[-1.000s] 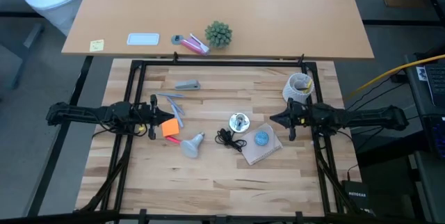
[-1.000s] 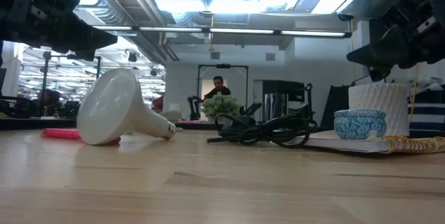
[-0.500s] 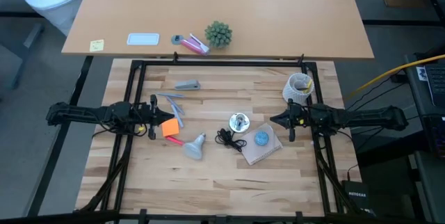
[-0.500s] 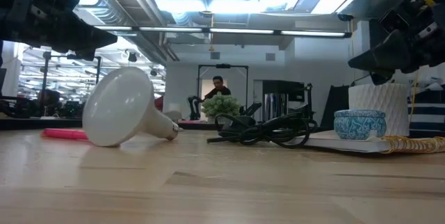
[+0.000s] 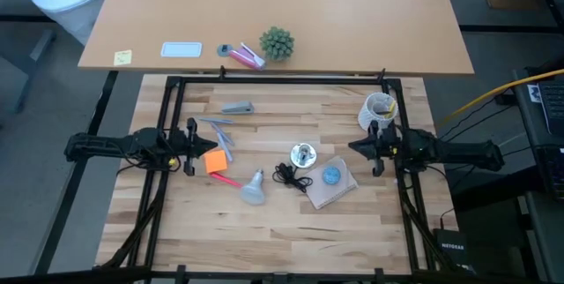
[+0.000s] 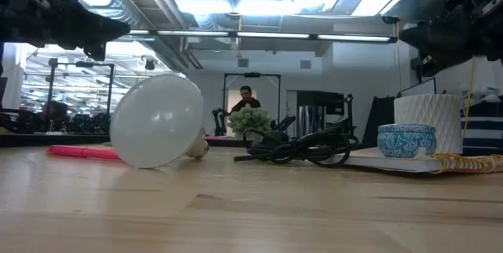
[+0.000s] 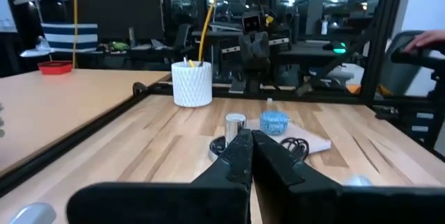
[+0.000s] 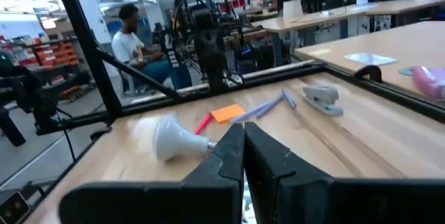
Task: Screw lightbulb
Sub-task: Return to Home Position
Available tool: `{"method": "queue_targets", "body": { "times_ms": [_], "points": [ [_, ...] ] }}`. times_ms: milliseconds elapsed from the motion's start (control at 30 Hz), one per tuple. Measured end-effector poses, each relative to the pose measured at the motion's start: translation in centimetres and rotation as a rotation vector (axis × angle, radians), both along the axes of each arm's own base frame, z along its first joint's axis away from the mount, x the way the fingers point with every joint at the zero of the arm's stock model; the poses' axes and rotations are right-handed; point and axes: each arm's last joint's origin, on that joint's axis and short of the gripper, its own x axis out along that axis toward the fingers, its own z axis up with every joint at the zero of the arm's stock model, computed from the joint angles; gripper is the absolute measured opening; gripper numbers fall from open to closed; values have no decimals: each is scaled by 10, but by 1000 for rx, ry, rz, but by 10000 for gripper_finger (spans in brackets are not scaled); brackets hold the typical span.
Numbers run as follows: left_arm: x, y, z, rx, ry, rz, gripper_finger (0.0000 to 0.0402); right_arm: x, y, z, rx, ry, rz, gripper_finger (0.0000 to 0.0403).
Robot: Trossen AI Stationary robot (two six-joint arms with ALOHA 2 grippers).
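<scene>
The lightbulb [image 5: 254,188] lies on its side on the wooden table, left of centre, and no gripper touches it. In the low view its white globe [image 6: 157,119] faces the camera; the right wrist view shows it from the side [image 8: 174,137]. The shiny metal socket [image 5: 302,154] stands at mid table beside its coiled black cord [image 5: 289,175]. My left gripper [image 5: 211,149] hovers shut and level at the left, above the table. My right gripper [image 5: 352,149] hovers shut and level at the right.
A notebook [image 5: 328,187] carrying a small blue round object [image 5: 331,175] lies right of the socket. A white cup [image 5: 380,109] stands at the far right. An orange note [image 5: 215,163], pink pen [image 5: 223,178], blue pens [image 5: 220,136] and grey stapler [image 5: 237,107] lie at the left.
The lightbulb has rolled on the table: its globe end has swung round toward the near edge and it has shifted a little toward the right. My right gripper has tipped up from a downward slant to level. Both grippers stay shut.
</scene>
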Motion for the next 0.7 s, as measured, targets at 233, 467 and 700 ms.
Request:
{"method": "queue_targets", "body": {
  "times_ms": [233, 467, 700],
  "points": [
    [0, 0, 0, 0, 0, -2, 0, 0, 0, 0, 0, 1, 0, 12],
    [0, 0, 0, 0, 6, -2, 0, 0, 0, 0, 0, 3, 1, 12],
    [0, 0, 0, 0, 5, -2, 0, 0, 0, 0, 0, 4, 1, 12]
  ]
}}
